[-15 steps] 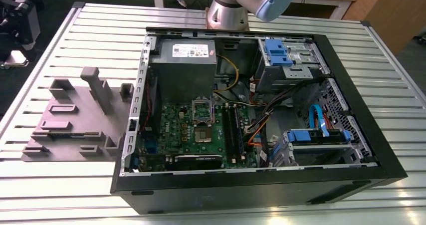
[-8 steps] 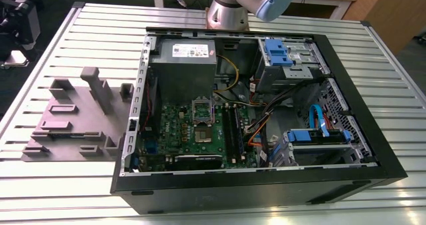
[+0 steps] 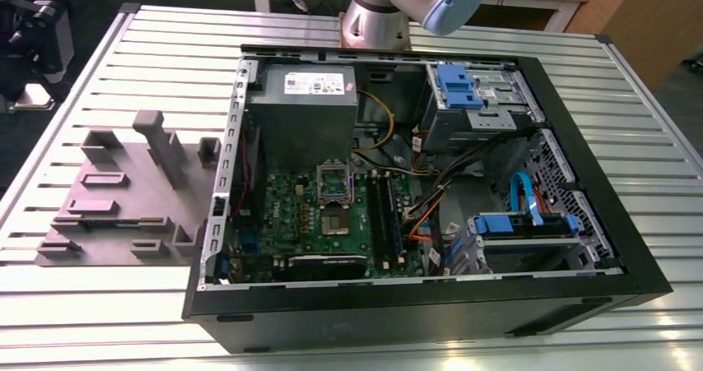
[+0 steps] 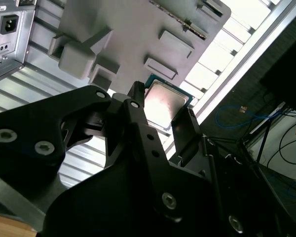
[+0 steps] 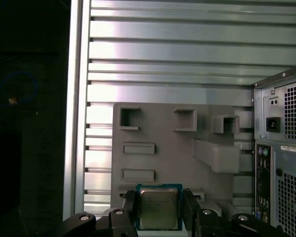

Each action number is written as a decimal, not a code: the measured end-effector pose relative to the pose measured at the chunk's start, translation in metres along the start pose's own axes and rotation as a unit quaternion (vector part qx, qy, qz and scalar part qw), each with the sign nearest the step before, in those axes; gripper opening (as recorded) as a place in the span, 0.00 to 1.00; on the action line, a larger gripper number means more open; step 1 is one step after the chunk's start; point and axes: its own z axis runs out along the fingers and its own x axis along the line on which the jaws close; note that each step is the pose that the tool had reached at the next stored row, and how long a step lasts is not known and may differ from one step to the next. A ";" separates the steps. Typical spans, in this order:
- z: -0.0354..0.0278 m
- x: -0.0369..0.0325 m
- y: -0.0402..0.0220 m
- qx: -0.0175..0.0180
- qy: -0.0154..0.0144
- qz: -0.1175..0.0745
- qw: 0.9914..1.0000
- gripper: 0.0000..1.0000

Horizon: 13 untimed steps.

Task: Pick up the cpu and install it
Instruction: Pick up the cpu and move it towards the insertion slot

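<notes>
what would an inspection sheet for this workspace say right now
surface: slatted metal table carrying a grey tray and an open computer case
job's things: cpu lifted clear of the tray, between the pincer's fingers; green board lies inside the case
clutter: nothing seen
grippers: pincer shut on the cpu, above the tray in both wrist views
cables: mixed wires and a blue cable inside the case
surroundings: robot arm behind the case; floor beside the table
</notes>
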 end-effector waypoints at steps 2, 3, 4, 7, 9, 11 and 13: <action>0.0004 -0.0033 0.0000 0.000 0.000 0.000 1.000 0.47; 0.0005 -0.0051 -0.0001 0.000 0.000 0.000 1.000 0.47; 0.0007 -0.0076 -0.0001 0.000 0.000 0.000 1.000 0.47; 0.0014 -0.0157 -0.0002 0.000 0.000 0.000 1.000 0.47; 0.0020 -0.0212 -0.0003 0.000 0.000 0.000 1.000 0.47; 0.0024 -0.0268 -0.0004 0.000 0.000 0.000 1.000 0.47; 0.0029 -0.0331 -0.0004 0.000 0.000 0.000 1.000 0.47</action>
